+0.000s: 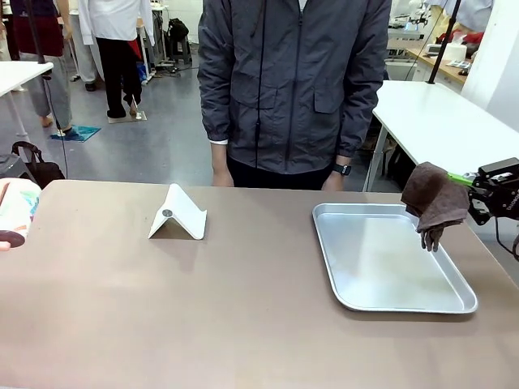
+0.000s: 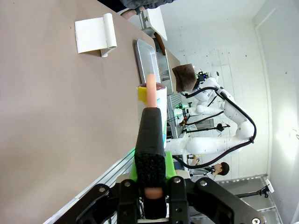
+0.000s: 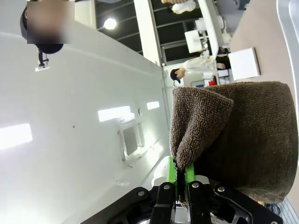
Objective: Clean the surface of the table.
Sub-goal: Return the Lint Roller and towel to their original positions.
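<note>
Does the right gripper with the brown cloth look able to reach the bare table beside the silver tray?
Probably yes: the right gripper holds the brown terry cloth above the silver metal tray's right edge, nothing blocking the brownish-taupe table.

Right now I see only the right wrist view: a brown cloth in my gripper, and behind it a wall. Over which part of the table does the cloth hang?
Observer: The cloth, pinched in the right gripper, hangs over the far right corner of a silver tray, not over the bare table.
Operator: Is something lying in the tray?
Observer: No, the tray is empty.
Operator: What else stands on the table?
Observer: A white folded stand, left of the middle and well apart from the tray.
</note>
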You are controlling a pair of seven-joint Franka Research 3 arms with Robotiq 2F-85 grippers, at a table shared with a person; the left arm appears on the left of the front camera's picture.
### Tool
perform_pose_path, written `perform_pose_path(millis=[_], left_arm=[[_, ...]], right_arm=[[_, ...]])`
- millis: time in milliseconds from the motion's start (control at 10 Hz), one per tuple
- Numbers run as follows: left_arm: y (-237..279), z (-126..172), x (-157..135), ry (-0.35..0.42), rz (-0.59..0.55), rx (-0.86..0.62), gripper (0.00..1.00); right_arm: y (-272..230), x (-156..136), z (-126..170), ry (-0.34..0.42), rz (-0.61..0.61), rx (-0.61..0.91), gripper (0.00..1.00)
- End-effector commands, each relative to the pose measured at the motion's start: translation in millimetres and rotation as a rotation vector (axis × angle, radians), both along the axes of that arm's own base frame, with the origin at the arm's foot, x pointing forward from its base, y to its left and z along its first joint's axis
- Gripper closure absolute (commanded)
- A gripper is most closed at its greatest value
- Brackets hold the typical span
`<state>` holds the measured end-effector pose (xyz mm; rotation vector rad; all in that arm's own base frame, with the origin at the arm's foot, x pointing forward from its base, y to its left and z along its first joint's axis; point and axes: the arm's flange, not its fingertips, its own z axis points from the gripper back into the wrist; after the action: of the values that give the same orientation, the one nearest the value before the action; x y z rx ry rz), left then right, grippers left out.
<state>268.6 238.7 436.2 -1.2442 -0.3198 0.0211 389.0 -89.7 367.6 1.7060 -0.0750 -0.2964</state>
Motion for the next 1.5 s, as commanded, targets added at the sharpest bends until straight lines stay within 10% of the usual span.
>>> perform_pose_path(millis=[0, 600, 1400], left_arm=[[-2, 1, -3, -0.001, -0.002, -0.001, 0.78], [-39, 41, 20, -0.046, 0.013, 0.04, 0.78], [-275, 87, 168, 0.23, 0.047, 0.548, 0.78]], right_arm=[[0, 1, 4, -0.012, -0.005, -0.002, 0.93], [47, 21, 21, -0.055, 0.053, -0.084, 0.93], [288, 79, 0, -0.049, 0.002, -0.568, 0.93]])
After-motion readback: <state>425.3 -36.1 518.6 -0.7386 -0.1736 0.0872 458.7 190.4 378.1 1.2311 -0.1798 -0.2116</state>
